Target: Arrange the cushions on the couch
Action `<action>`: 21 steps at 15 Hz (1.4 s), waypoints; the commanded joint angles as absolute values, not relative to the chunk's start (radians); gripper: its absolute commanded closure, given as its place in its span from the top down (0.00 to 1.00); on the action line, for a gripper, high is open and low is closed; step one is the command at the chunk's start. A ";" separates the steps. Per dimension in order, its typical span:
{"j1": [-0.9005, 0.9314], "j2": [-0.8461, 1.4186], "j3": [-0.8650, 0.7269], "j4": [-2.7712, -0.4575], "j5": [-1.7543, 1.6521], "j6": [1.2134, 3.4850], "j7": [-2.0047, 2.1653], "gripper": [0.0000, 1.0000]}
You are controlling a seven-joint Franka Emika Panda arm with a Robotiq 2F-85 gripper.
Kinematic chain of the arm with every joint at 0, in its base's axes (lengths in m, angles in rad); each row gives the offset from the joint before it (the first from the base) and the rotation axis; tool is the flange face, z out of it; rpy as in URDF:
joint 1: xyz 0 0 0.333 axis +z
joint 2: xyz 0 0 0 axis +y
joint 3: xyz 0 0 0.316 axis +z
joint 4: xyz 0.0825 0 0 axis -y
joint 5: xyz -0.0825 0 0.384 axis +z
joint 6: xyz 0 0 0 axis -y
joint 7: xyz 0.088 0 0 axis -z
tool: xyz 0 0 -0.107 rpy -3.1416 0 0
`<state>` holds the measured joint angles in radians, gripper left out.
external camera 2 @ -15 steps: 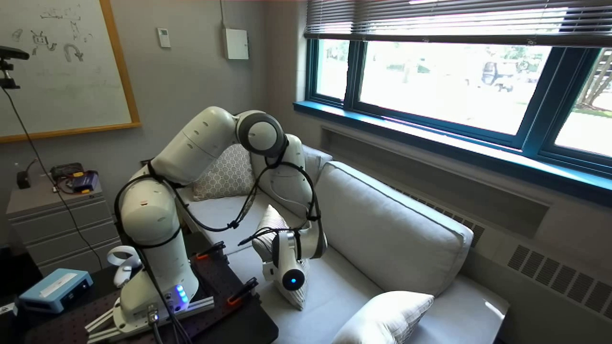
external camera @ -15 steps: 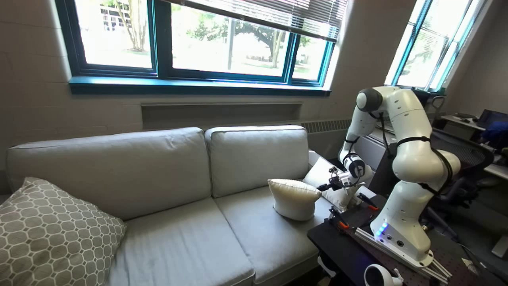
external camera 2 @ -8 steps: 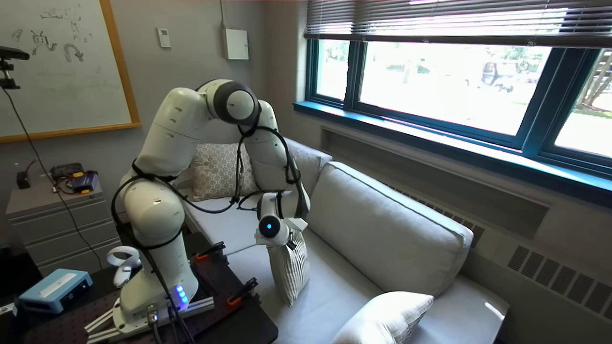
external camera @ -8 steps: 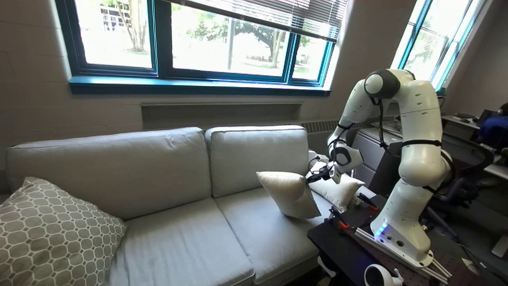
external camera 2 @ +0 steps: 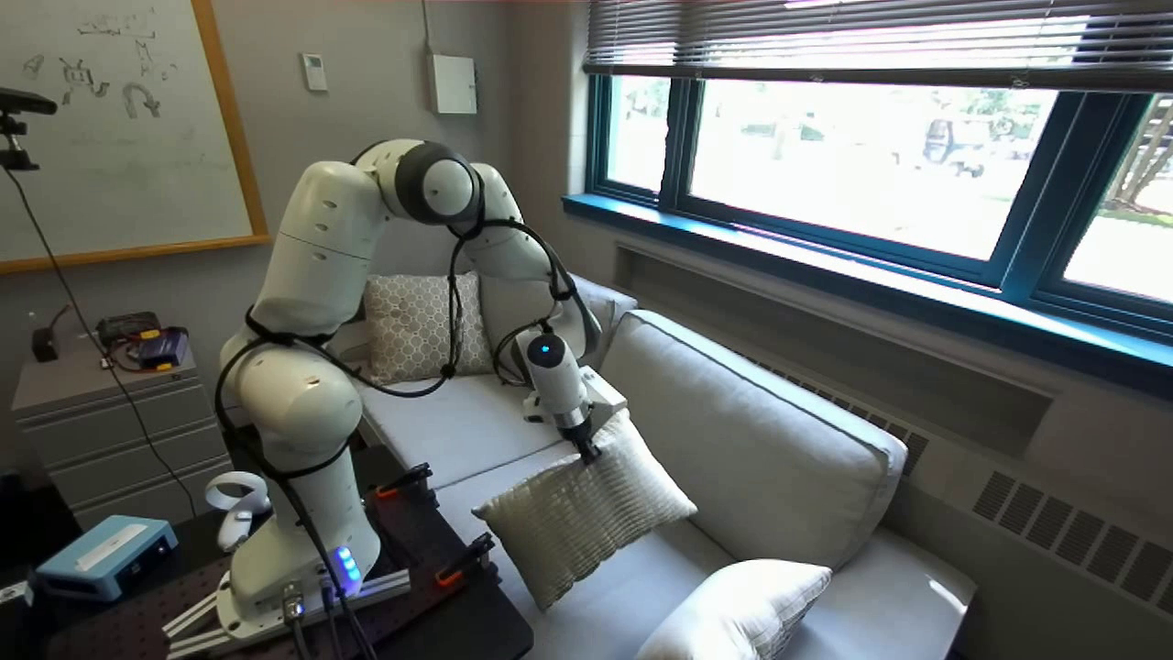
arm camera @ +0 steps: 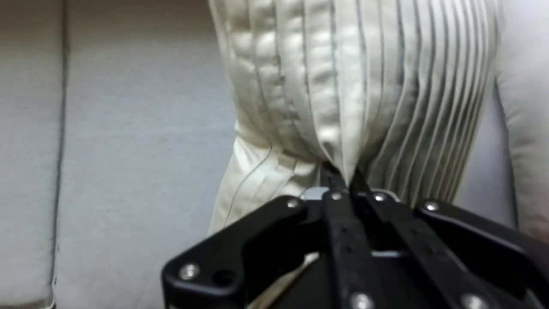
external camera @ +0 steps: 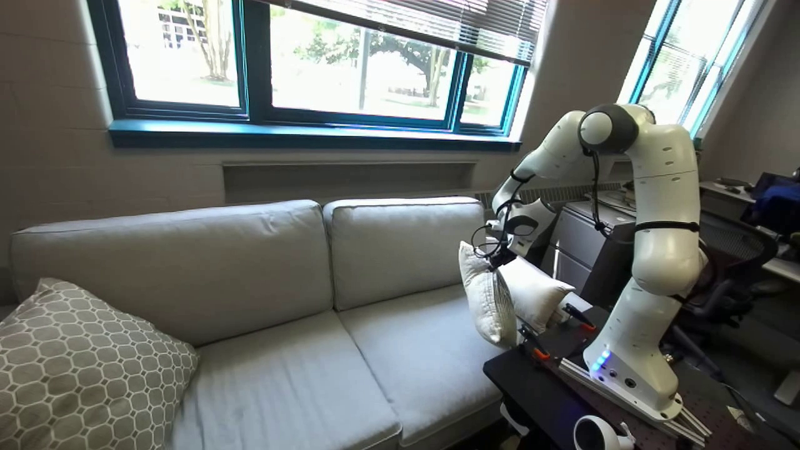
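Pleats of one white cushion (external camera 2: 586,522) partly hide the tips of the gripper (arm camera: 348,182), its jaws pressed nearly together on a pinch of fabric. The cushion hangs tilted over the couch (external camera 2: 751,431); whether it touches is unclear. In an exterior view, the lower border crops the other white cushion (external camera 2: 733,614). No longer edge-on there, the held one now shows its broad, ribbed, squarish face.

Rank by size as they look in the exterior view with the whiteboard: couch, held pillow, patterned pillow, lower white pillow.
1. couch
2. held pillow
Unsure: patterned pillow and lower white pillow look equal; the latter is cut off, nearer the camera.
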<state>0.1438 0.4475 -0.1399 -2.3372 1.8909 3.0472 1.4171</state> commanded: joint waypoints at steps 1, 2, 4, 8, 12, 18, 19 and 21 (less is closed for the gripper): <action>0.003 0.542 -0.063 -2.358 1.611 3.073 1.694 0.01; 0.023 0.571 -0.094 -2.375 1.522 3.022 1.764 0.01; 0.103 0.604 -0.203 -2.382 1.339 2.886 1.859 0.01; 0.274 0.586 -0.421 -2.287 0.976 2.658 1.962 0.02; 0.344 0.552 -0.512 -2.141 0.695 2.525 1.983 0.02; -0.008 0.528 -0.200 -1.985 0.482 2.491 1.770 0.02; -0.059 0.540 -0.156 -1.967 0.507 2.479 1.703 0.02; -0.132 0.557 -0.105 -1.944 0.533 2.445 1.611 0.02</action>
